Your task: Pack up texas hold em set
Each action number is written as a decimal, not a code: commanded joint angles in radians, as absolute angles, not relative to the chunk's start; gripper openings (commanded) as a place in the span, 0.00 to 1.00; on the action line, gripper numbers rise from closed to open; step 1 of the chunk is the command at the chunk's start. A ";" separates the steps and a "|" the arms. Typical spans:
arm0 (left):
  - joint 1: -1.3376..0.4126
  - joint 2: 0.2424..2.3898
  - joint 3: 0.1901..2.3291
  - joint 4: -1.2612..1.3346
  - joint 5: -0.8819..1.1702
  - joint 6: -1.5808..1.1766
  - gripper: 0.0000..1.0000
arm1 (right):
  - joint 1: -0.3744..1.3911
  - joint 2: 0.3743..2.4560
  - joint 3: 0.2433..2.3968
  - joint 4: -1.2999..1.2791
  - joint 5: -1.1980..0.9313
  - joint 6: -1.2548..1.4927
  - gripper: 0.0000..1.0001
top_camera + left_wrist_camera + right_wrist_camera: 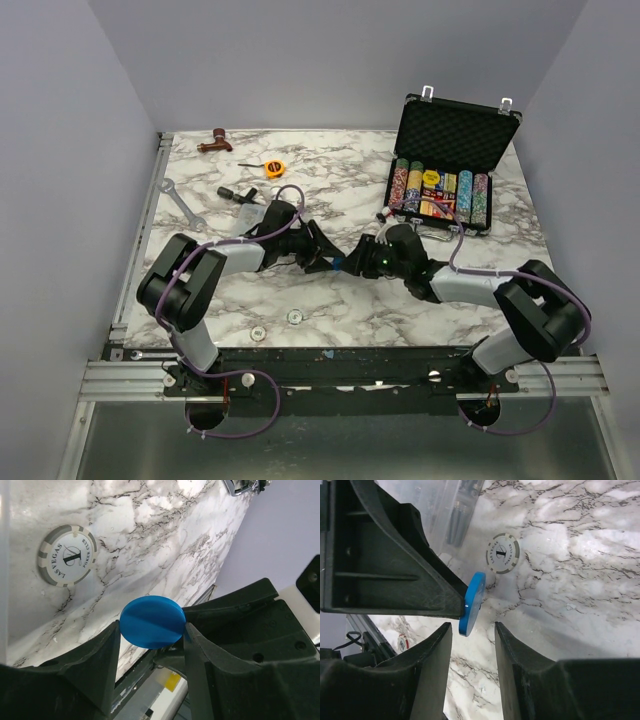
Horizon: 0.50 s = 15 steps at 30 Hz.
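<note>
The texas hold em set's black case [455, 125] stands open at the back right, with rows of coloured chips [440, 192] in its foam base. My left gripper [325, 258] [152, 630] is shut on a blue disc [152, 621] [471, 602], pinching its rim above the table's middle. My right gripper [362, 262] [472, 627] faces it, open. The disc's lower edge sits between the right fingers with a gap on each side. A grey-and-white chip [66, 556] [503, 554] lies loose on the marble below.
A wrench [180, 200], a black-handled tool [237, 194], a yellow tape measure [274, 168] and a brown tool [213, 143] lie at the back left. A clear plastic box [255, 215] sits under the left arm. Two loose chips [295, 317] [258, 333] rest near the front edge.
</note>
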<state>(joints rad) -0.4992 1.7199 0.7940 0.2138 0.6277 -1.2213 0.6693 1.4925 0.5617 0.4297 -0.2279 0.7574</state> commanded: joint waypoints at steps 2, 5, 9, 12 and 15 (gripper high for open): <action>-0.512 1.730 0.789 0.252 0.636 -1.244 0.34 | 0.686 1.532 0.579 0.471 -0.178 0.767 0.38; -0.518 1.730 0.790 0.250 0.636 -1.247 0.34 | 0.690 1.546 0.590 0.467 -0.164 0.773 0.32; -0.523 1.727 0.792 0.250 0.631 -1.241 0.36 | 0.693 1.552 0.598 0.452 -0.153 0.785 0.09; -0.522 1.694 0.795 0.225 0.614 -1.212 0.52 | 0.693 1.539 0.594 0.404 -0.085 0.818 0.01; -0.517 1.604 0.817 0.118 0.539 -1.113 0.73 | 0.690 1.496 0.603 0.310 0.041 0.795 0.01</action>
